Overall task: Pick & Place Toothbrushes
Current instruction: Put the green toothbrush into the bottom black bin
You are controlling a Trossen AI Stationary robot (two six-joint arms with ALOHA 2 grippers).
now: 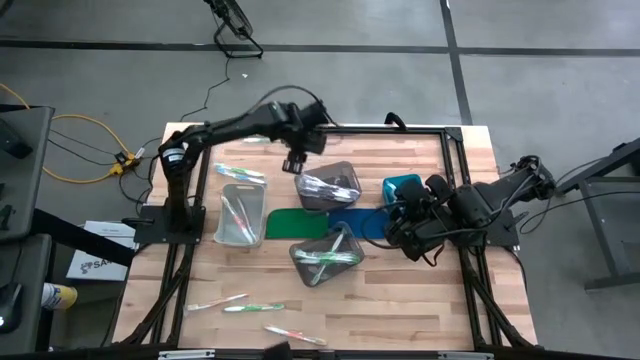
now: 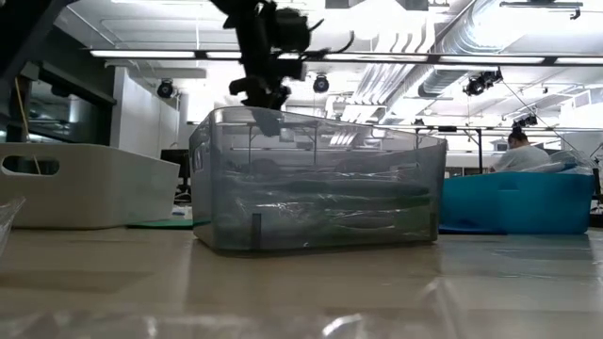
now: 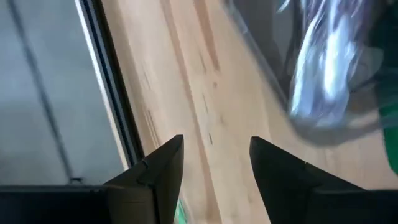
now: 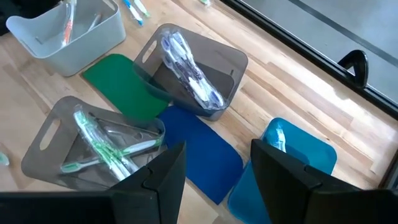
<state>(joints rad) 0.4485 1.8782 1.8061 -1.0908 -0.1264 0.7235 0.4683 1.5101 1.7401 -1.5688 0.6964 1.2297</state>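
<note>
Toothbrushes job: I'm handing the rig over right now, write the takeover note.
Left gripper: open, empty, above the table beside the far dark bin, which holds wrapped toothbrushes.
Right gripper: open, empty, waiting by the teal bin.
Done: green toothbrushes in the near dark bin; some in the light bin.
Left: loose toothbrushes near the table's front edge and a pair behind the light bin.

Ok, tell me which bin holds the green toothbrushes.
The clear grey bin nearest the table's front edge, beside the green mat. Its toothbrushes are green; the other grey bin holds pale clear-wrapped ones.
</note>
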